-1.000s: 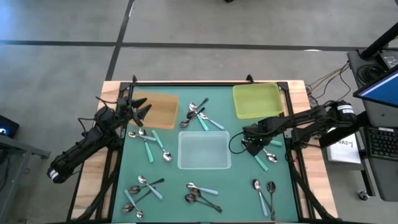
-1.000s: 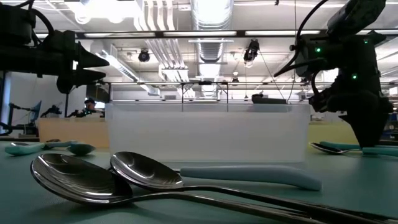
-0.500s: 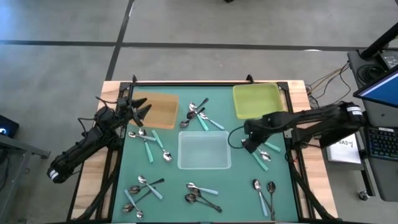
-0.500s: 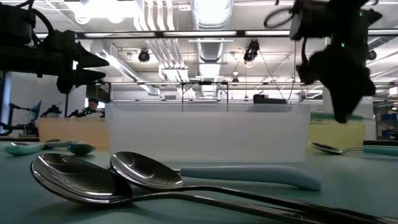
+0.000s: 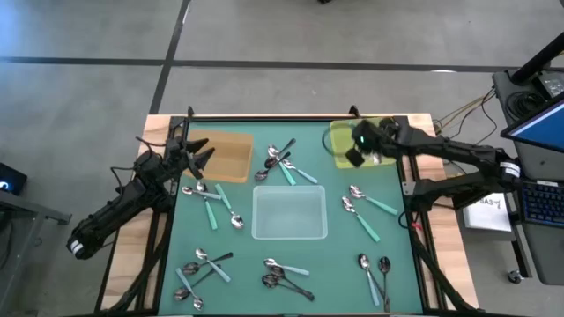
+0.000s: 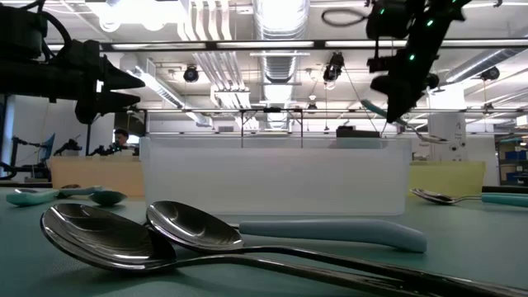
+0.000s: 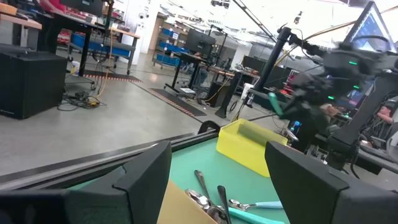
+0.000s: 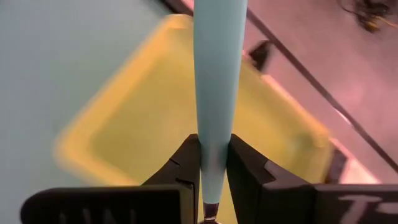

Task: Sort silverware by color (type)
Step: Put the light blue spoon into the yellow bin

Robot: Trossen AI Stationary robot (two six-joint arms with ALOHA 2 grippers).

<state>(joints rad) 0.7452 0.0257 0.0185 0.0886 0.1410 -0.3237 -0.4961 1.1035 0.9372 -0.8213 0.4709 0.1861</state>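
My right gripper (image 5: 355,151) hangs over the yellow-green tray (image 5: 374,130) at the far right, shut on a teal-handled spoon (image 8: 217,74). My left gripper (image 5: 201,158) waits open above the brown tray (image 5: 225,151) at the far left, with nothing between its fingers (image 7: 149,180). Several small spoons lie flat on the green mat in loose clusters: far middle (image 5: 282,163), left (image 5: 213,201), right (image 5: 359,210), and along the near edge (image 5: 284,275). Two silver bowls (image 6: 124,235) lie closest in the low view. My right gripper pinches the spoon's teal handle at its narrow end (image 8: 212,163) between its two fingers. The handle runs straight on ahead of the fingers, widening toward its free end. The fingers slant down from the table's right side. The spoon is lifted clear, above the yellow-green tray.
A clear tray (image 5: 289,233) stands in the middle of the mat, between the spoon clusters. A black frame (image 5: 291,117) borders the mat. A desk with a laptop (image 5: 538,132) stands beyond the table's right edge.
My right gripper has risen from the mat to the right of the clear tray and swung toward the far edge, out over the yellow-green tray, turning as it went. It has carried the teal-handled spoon up, clear of the mat.
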